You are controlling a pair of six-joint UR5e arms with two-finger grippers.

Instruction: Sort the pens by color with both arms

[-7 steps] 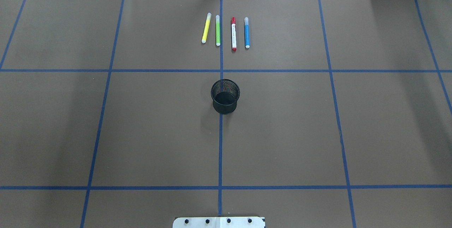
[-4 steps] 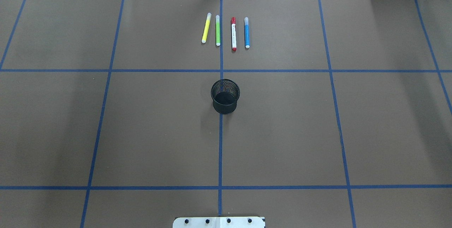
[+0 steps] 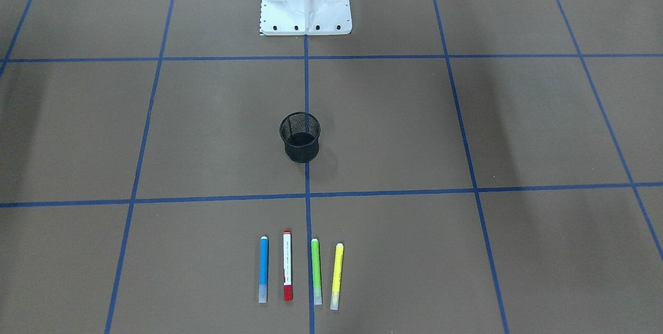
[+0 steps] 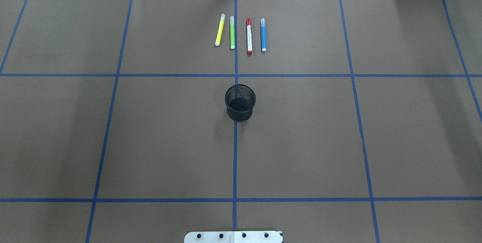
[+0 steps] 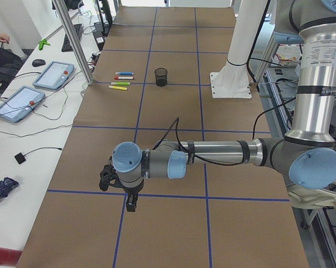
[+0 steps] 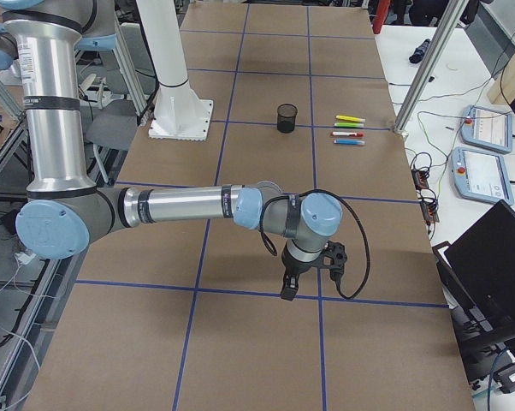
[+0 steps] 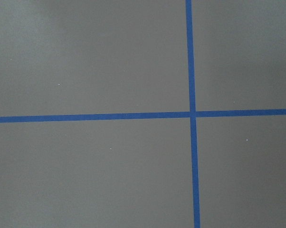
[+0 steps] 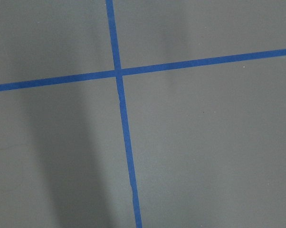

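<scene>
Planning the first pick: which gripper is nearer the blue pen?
Right, narrowly. The right gripper and blue pen are on the same side of the centre line; the left gripper hovers similarly far out across it.

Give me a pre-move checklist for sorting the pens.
1. Four pens lie separate, none gripped: slim yellow highlighter, green highlighter, red-capped white marker, blue highlighter: ok.
2. Black mesh cup upright, nothing in it: ok.
3. Black two-finger left gripper far from the pens: ok.
4. Black two-finger right gripper far from the pens: ok.
5. Both grippers open: cannot tell.
</scene>
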